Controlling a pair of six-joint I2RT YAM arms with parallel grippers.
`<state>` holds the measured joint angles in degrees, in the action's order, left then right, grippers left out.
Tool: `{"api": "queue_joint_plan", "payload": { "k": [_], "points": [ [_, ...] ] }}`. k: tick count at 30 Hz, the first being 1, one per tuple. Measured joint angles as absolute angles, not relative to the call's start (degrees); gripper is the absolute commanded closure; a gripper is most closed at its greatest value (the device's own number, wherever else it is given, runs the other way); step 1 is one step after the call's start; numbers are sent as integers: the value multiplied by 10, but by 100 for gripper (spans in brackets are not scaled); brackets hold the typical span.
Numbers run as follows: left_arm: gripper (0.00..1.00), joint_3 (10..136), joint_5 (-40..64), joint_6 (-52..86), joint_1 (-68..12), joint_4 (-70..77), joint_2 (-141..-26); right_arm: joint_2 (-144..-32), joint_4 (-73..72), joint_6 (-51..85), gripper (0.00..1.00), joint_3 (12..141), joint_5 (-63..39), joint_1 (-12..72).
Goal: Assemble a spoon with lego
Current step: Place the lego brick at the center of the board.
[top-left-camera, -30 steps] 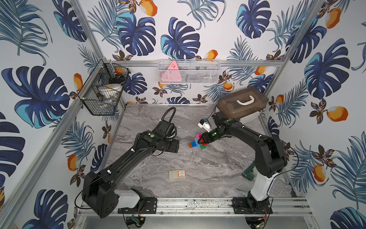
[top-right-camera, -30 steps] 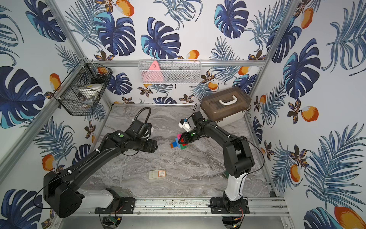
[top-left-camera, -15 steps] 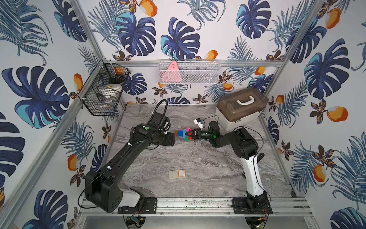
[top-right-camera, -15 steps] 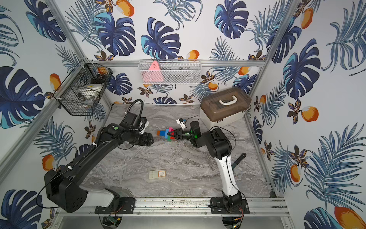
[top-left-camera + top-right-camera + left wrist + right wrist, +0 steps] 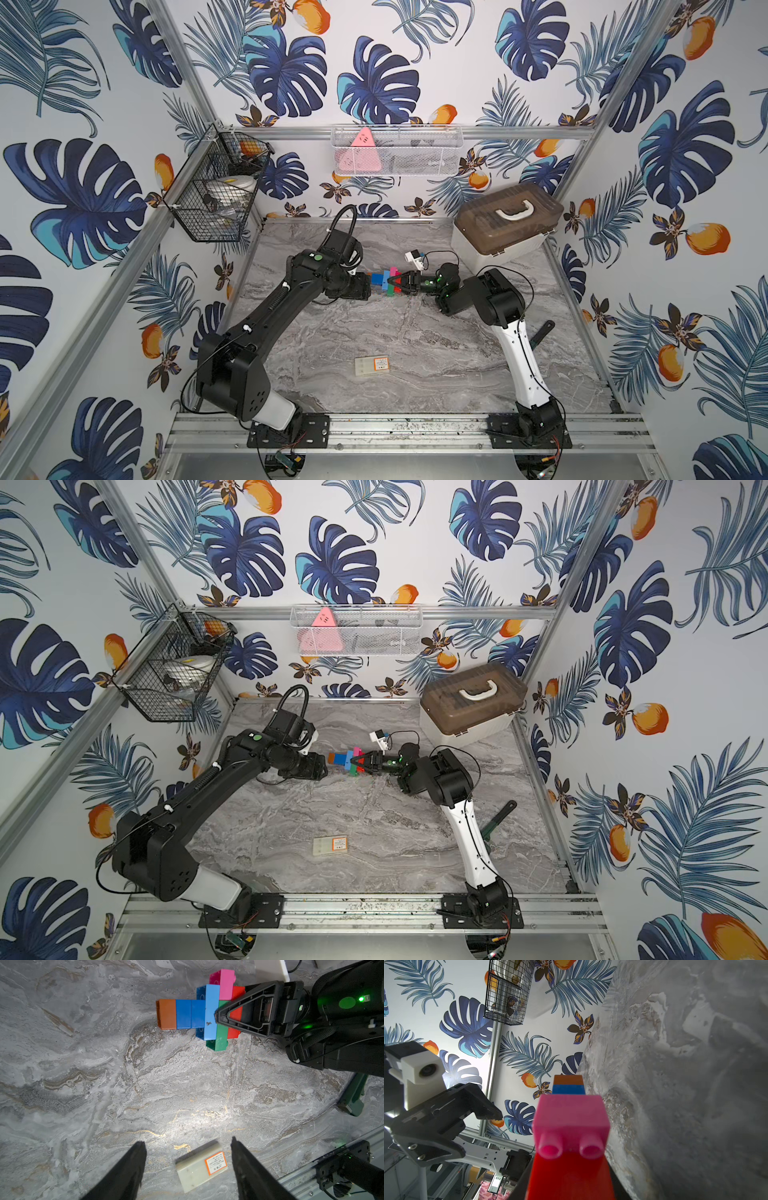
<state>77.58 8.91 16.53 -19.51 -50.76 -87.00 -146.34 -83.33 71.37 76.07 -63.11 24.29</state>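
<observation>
Gripping the multicoloured studded-brick spoon by its wide head, the right gripper has its jaws clenched across the red and green bricks, one black jaw lying over them in the left wrist view. In both top views the spoon lies level a little toward 12 o'clock from the middle of the grey marbled surface. Its narrow blue-and-orange stem points to 9 o'clock and its pink brick juts toward 12; whether it touches the surface I cannot tell. Near the stem's orange tip, at 9 o'clock, is the left gripper, its jaws released, holding nothing and apart from the spoon. A flat beige box with an orange label lies well apart at 6 o'clock from the spoon. A dark green handled tool lies at 4 o'clock beside the right arm, and a brown-lidded storage case with a white handle fills the 1 o'clock corner.
</observation>
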Motion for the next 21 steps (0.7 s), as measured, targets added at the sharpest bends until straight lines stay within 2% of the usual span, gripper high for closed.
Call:
{"api": "queue_joint_plan", "payload": {
  "k": [7, 13, 21],
  "points": [
    [29, 777, 91, 165, -195, -496, -884, -1455, -776, 675, 57, 763, -644, 243],
    [29, 773, 91, 164, -195, -488, -884, -1430, -627, 579, 57, 775, -656, 244],
    [29, 769, 91, 164, -194, -485, -884, -1442, -607, 568, 56, 790, -680, 243]
  ]
}}
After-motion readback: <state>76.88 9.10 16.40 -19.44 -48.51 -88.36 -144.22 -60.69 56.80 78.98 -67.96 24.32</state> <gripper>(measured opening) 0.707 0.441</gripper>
